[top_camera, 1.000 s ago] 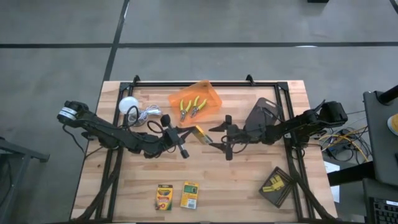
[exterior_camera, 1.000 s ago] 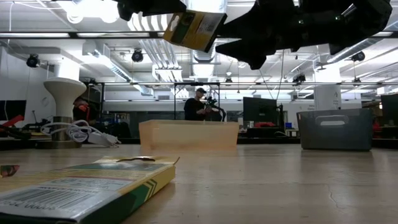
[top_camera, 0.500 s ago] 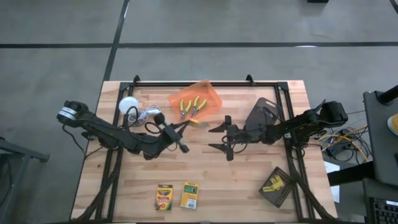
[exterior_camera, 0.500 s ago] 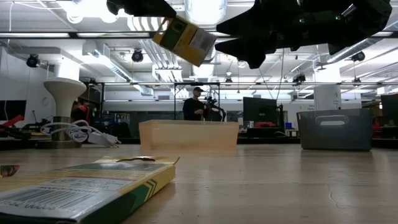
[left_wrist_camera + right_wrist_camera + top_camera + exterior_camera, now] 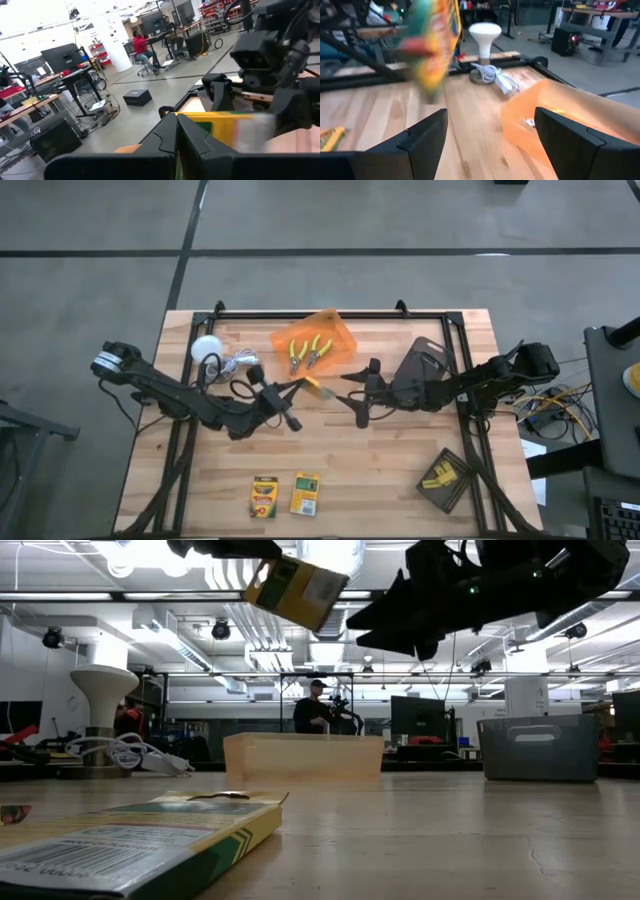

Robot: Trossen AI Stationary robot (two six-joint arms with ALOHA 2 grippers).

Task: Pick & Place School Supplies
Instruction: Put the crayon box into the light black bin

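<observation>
Item 1, left gripper (image 5: 302,383): I have it lifted above the middle of the table (image 5: 400,480), just in front of the orange bin (image 5: 316,340), its fingers clamped on one crayon box (image 5: 312,385). In the low view that box (image 5: 296,590) hangs tilted, high over the tabletop.

Item 2, right gripper (image 5: 352,385): I see it raised beside the held box, facing the left gripper, fingers spread wide with nothing between them. From its wrist camera the held box (image 5: 432,45) shows as a blur just ahead of the open fingers (image 5: 427,137).

Item 3, two more crayon boxes: flat on the table near its front edge, side by side, one (image 5: 264,496) to the left of the other (image 5: 305,492). They lie well apart from both grippers.

Item 4, two yellow-handled pliers (image 5: 309,352): lying inside the orange bin near the table's back edge.

Item 5, small yellow blocks (image 5: 441,477): resting on a dark tray (image 5: 455,492) at the front right corner. I cannot count them.

Item 6, white lamp with a cable (image 5: 207,349): at the back left of the table, left of the bin.
</observation>
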